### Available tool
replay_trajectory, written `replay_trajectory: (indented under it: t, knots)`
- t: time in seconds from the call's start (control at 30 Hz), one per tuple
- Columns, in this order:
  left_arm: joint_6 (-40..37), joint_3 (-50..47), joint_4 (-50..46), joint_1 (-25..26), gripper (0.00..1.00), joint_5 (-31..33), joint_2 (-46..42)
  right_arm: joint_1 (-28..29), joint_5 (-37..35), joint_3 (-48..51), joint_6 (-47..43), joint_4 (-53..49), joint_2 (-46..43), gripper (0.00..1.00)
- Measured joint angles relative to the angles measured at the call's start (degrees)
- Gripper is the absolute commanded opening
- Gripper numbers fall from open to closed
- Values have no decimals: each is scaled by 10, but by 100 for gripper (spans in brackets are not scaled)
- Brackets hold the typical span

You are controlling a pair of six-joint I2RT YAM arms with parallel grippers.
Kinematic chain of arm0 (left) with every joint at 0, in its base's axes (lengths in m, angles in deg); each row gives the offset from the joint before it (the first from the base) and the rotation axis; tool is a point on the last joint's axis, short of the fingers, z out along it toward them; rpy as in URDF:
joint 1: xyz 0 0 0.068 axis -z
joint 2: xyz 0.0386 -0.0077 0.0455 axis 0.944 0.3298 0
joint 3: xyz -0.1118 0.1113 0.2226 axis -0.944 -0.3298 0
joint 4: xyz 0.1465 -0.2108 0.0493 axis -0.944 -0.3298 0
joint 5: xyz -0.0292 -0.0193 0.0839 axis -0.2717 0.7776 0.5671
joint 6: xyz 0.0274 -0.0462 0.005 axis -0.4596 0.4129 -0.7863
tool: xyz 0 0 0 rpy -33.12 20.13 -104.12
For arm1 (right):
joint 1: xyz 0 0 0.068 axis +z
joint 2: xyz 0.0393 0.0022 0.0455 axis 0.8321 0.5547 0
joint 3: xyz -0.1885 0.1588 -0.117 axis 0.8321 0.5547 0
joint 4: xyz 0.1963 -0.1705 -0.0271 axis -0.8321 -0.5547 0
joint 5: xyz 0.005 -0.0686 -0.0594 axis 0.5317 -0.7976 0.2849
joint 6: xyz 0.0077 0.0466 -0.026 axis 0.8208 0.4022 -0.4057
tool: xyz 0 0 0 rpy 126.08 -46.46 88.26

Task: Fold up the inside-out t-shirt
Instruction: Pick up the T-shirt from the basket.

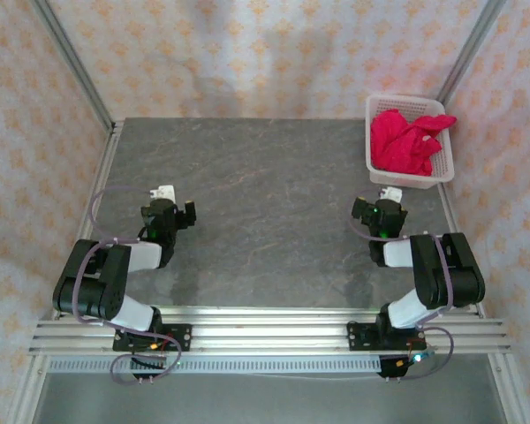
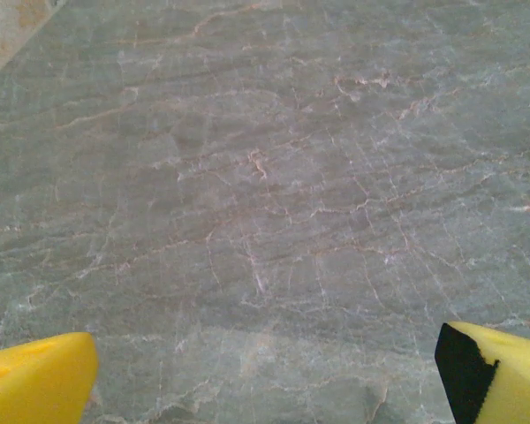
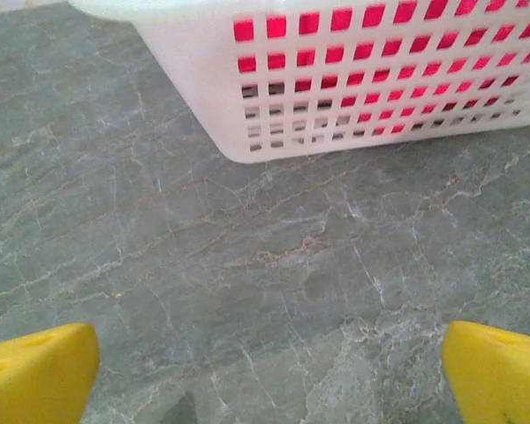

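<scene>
The inside-out t-shirt [image 1: 405, 141] is a crumpled bright red heap inside a white mesh basket [image 1: 377, 172] at the table's back right, one fold hanging over the far right rim. Through the basket's holes the red t-shirt [image 3: 344, 19] shows in the right wrist view. My right gripper [image 1: 390, 193] hovers just in front of the basket, open, its yellow fingertips [image 3: 44, 371] wide apart over bare table. My left gripper [image 1: 165, 195] stands open at the left side of the table, yellow fingertips [image 2: 35, 375] spread with nothing between them.
The table [image 1: 265, 194] is a grey marbled slab with metal rails along its edges and patterned curtain walls behind. The basket wall [image 3: 203, 97] stands close ahead of the right gripper. Both arm bases sit on the aluminium rail [image 1: 265, 331] at the near edge.
</scene>
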Motion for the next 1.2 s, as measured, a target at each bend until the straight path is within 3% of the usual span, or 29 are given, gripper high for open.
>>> replay_trajectory:
  t: [1.2]
  knots:
    - [-8,7,31,-4,100,15,1,0,3,-4,-11,35,3,99]
